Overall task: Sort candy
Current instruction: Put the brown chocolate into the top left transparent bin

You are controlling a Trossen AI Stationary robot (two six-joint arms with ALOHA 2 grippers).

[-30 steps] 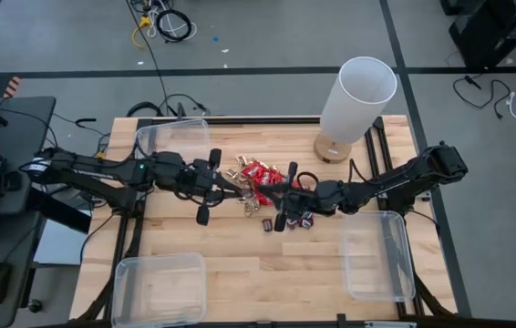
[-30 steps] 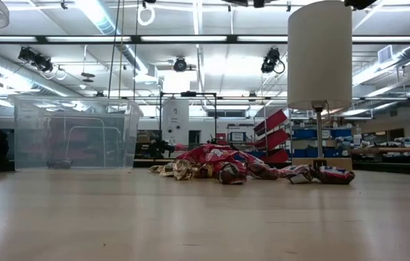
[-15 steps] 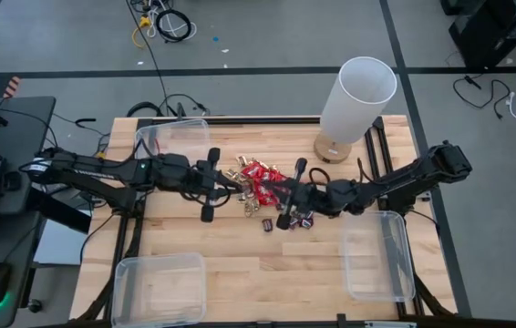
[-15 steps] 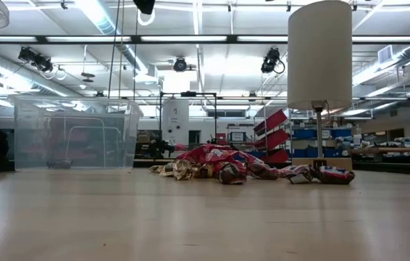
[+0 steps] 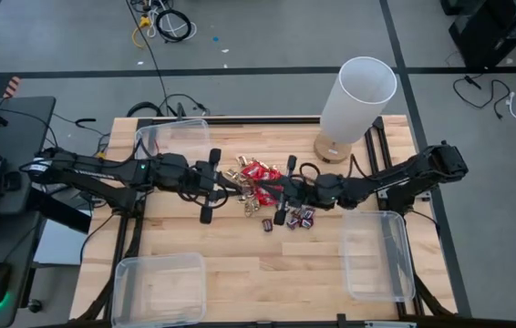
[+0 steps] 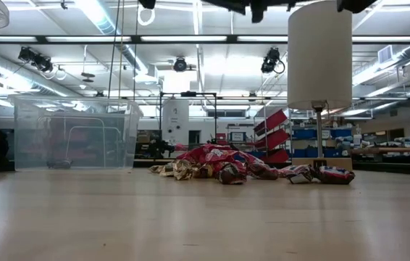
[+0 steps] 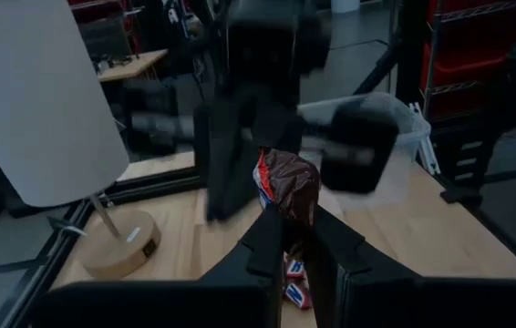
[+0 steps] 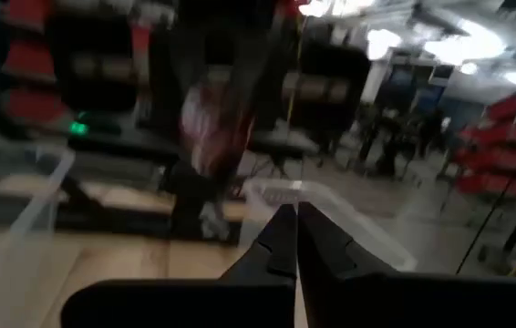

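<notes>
Open board lies in front of the candy pile (image 5: 263, 187) at table centre, between three clear bins (image 5: 174, 138) and a lamp (image 5: 354, 105) at the far edge. Since half a second ago my right gripper (image 5: 281, 193) has moved slightly forward; fingers together, empty. Left gripper (image 5: 237, 189) reaches level, clamped on a dark mini bar (image 7: 290, 187).

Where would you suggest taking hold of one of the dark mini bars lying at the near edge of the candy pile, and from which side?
Take a dark mini bar from straight above, across its narrow width. These bars lie flat on the table, slightly apart from the candy pile, so gripper fingers could likely straddle one without snagging neighbours. The right gripper is nearest; the left gripper already holds a brown candy.
</notes>
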